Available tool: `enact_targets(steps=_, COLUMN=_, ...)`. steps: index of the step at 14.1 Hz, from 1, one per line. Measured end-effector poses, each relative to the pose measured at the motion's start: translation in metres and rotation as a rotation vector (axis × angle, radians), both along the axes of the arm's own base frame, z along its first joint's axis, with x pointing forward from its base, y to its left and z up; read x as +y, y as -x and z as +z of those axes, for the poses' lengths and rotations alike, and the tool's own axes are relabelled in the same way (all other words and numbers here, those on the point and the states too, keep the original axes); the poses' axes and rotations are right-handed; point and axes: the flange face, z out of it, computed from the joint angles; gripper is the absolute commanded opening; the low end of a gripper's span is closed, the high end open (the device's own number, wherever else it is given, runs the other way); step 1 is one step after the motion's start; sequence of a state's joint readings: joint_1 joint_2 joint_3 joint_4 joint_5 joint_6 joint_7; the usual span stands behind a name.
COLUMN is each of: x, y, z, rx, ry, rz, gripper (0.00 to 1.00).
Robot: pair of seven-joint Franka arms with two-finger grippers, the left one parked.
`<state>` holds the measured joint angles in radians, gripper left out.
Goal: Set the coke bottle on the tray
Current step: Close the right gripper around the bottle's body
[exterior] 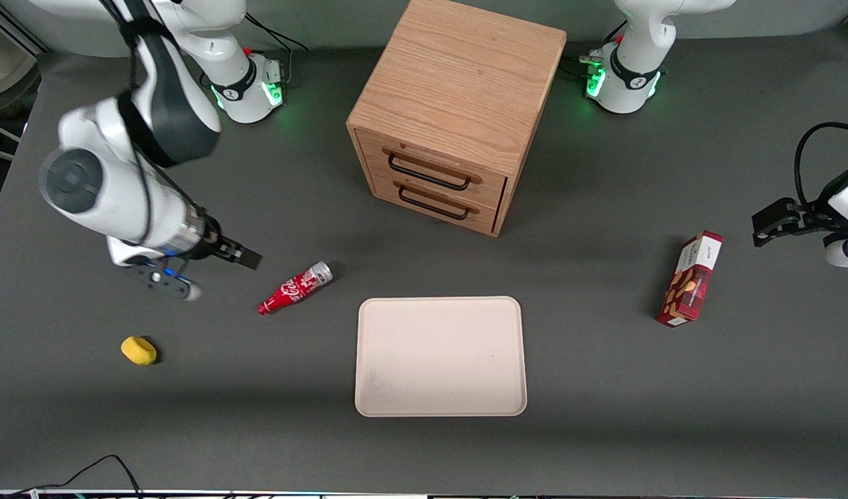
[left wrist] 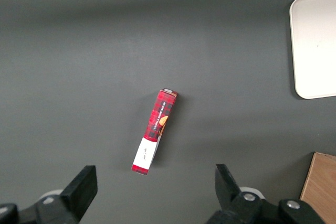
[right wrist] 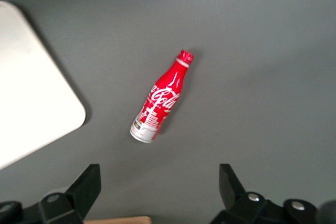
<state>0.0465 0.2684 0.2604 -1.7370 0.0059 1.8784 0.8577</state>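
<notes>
The coke bottle [exterior: 297, 287] lies on its side on the grey table, silver base toward the drawer cabinet, red cap toward the front camera. It also shows in the right wrist view [right wrist: 159, 100]. The beige tray [exterior: 440, 409] lies flat beside it, nearer the front camera, with nothing on it; its corner shows in the right wrist view [right wrist: 31, 103]. My right gripper [exterior: 247, 258] hangs above the table beside the bottle, toward the working arm's end, a short way off and not touching it. Its fingers [right wrist: 86, 184] are wide open and empty.
A wooden two-drawer cabinet [exterior: 451, 118] stands farther from the front camera than the tray. A red snack box [exterior: 690, 279] lies toward the parked arm's end, also in the left wrist view [left wrist: 155, 130]. A small yellow object [exterior: 139, 350] lies near the working arm's end.
</notes>
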Motion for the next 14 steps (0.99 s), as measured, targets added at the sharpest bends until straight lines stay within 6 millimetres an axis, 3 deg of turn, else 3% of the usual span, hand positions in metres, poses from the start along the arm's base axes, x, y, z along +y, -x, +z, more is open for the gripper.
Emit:
enact_targets(steps=3, x=0.012, y=-0.009, z=-0.058, rx=0.052, ry=0.028, rz=-0.234, gripper=1.00)
enact_targets(steps=7, x=0.017, y=-0.020, z=-0.121, rx=0.057, ry=0.039, rz=-0.452, gripper=1.00)
enact_targets(steps=11, x=0.020, y=-0.009, z=-0.194, rx=0.038, ry=0.036, rz=-0.515, gripper=1.00)
enact_targets(steps=14, x=0.021, y=0.002, z=-0.228, rx=0.039, ry=0.059, rz=-0.516, gripper=1.00)
